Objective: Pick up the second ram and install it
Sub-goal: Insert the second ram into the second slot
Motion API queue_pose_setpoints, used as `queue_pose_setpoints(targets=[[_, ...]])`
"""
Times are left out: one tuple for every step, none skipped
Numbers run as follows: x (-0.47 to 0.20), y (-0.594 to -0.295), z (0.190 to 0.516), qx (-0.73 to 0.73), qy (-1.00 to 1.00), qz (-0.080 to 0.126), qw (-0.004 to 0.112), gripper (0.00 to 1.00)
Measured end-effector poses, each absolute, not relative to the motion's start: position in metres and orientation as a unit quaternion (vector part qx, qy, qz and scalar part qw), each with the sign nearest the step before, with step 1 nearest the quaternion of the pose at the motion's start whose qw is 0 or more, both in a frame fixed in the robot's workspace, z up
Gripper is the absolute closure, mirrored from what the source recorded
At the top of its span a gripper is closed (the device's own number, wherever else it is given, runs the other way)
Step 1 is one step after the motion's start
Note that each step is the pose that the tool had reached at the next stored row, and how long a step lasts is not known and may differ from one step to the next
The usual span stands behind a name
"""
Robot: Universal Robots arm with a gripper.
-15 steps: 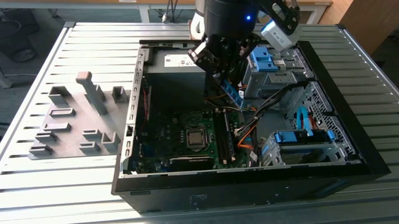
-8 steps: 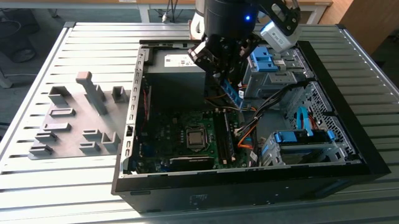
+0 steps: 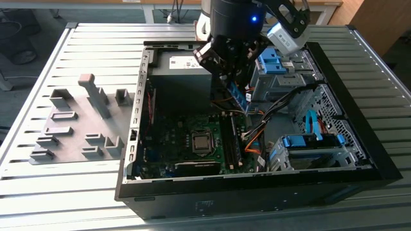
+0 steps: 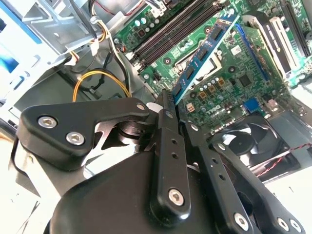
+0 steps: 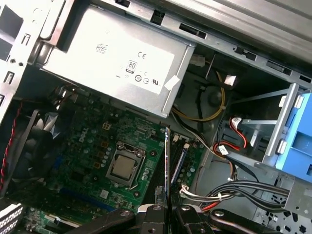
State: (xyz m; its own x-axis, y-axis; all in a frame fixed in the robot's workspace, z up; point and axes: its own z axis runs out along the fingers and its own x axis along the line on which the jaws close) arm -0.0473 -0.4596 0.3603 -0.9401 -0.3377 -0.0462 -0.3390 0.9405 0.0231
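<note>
Tool (image 3: 239, 79) clenched on the second ram (image 3: 239, 97), high in the exterior view's upper centre, above the open computer case (image 3: 359, 163). Stick held by one end between the black fingers (image 4: 168, 122), blue-green board slanting down and away toward the motherboard (image 3: 186, 139). Seen in the second wrist view as a long chip-studded strip (image 4: 207, 51) running to the frame's upper right, clear of the dark memory slots (image 4: 170, 34) beyond it. Seen edge-on in the first wrist view as a thin vertical line (image 5: 166, 165) rising from the tool (image 5: 165, 210) at the bottom centre, just beside the slots (image 5: 178, 163) and right of the processor socket (image 5: 124, 165). Grey power supply (image 5: 117, 58) across the upper left there. Grey holder blocks (image 3: 83, 125) on the slatted worktop (image 3: 64, 192) at the exterior view's left, well apart from the case. Blue drive latches (image 3: 308, 142) at lower right.
</note>
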Motion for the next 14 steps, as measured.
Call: queue_pose_setpoints(targets=[[-0.0473, -0.4596, 0.3603, -0.167, 0.986, 0.015, 0.021, 0.86], [-0.0473, -0.4596, 0.3602, -0.161, 0.987, 0.015, 0.021, 0.86], [-0.0473, -0.4595, 0.3601, -0.153, 0.988, 0.015, 0.021, 0.86], [-0.0473, -0.4596, 0.36, -0.144, 0.989, 0.015, 0.021, 0.86], [-0.0473, -0.4596, 0.3599, -0.135, 0.99, 0.014, 0.021, 0.86], [-0.0473, -0.4596, 0.3598, -0.127, 0.992, 0.014, 0.021, 0.86], [-0.0473, -0.4596, 0.3597, -0.118, 0.993, 0.014, 0.022, 0.86], [-0.0473, -0.4596, 0.3596, -0.109, 0.994, 0.014, 0.022, 0.86], [-0.0473, -0.4596, 0.3595, -0.1, 0.995, 0.013, 0.022, 0.86], [-0.0473, -0.4596, 0.3593, -0.092, 0.995, 0.013, 0.022, 0.86], [-0.0473, -0.4596, 0.3593, -0.086, 0.996, 0.013, 0.022, 0.86], [-0.0473, -0.4596, 0.3593, -0.082, 0.996, 0.013, 0.022, 0.86], [-0.0472, -0.4596, 0.3592, -0.077, 0.997, 0.013, 0.022, 0.86], [-0.0472, -0.4596, 0.3592, -0.072, 0.997, 0.013, 0.022, 0.86]])
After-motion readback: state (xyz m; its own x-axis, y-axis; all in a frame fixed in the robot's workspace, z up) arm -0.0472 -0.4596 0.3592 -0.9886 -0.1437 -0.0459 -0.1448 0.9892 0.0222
